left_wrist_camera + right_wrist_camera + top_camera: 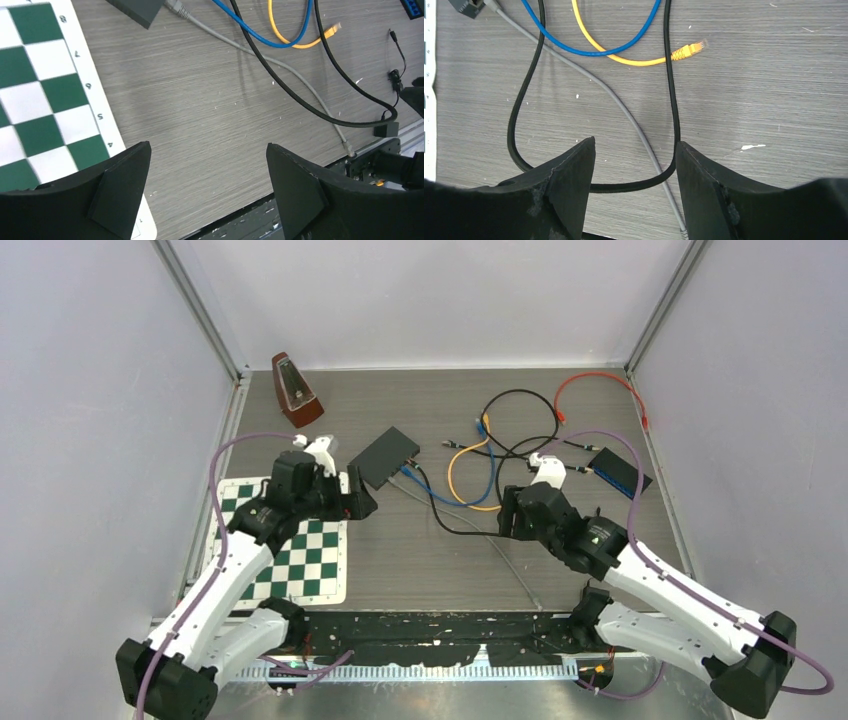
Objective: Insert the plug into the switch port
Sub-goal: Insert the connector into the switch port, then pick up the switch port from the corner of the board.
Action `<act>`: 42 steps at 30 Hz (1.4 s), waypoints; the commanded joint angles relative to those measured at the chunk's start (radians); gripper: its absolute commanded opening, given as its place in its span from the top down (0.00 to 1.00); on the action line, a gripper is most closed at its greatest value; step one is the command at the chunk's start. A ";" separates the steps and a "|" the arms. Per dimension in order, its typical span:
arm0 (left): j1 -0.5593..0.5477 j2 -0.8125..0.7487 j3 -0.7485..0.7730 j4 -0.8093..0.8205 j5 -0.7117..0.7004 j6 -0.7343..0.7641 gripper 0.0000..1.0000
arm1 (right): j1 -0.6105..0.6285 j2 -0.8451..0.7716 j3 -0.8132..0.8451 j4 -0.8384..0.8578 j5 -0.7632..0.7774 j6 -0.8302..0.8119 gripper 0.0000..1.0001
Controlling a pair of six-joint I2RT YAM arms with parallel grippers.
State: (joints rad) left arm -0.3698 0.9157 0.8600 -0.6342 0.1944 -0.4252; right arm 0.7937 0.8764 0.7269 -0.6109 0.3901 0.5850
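Left gripper [207, 150] wide open, empty, over the counter [200, 100] by the chessboard [45, 95]. Right gripper [635, 145] also released, above crossed black cable [672, 90] and grey cable [624, 107]. Yellow plug [691, 48], clear tip, lies loose just beyond, with the blue cable [589, 50] crossing its lead; black switch [383, 457] further back left, metronome [296, 390] behind.

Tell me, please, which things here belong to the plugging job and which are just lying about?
Job: switch; yellow plug, loose and probably the one to insert.
Lying about: metronome; chessboard.
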 commanded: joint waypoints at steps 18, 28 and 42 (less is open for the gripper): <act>-0.014 0.594 -0.244 0.946 -0.118 -0.589 0.43 | -0.002 -0.197 -0.043 -0.003 0.022 0.060 0.34; 0.025 0.787 -0.059 0.885 -0.172 -0.593 0.54 | -0.002 -0.231 -0.036 0.003 0.067 0.031 0.34; 0.130 1.065 0.447 0.697 0.013 -0.452 0.57 | -0.004 -0.072 0.068 -0.008 0.180 0.018 0.31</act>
State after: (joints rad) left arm -0.2520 1.9915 1.1992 0.1085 0.1276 -0.9565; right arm 0.7937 0.7582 0.7223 -0.6384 0.4850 0.6029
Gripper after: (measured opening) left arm 0.427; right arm 0.669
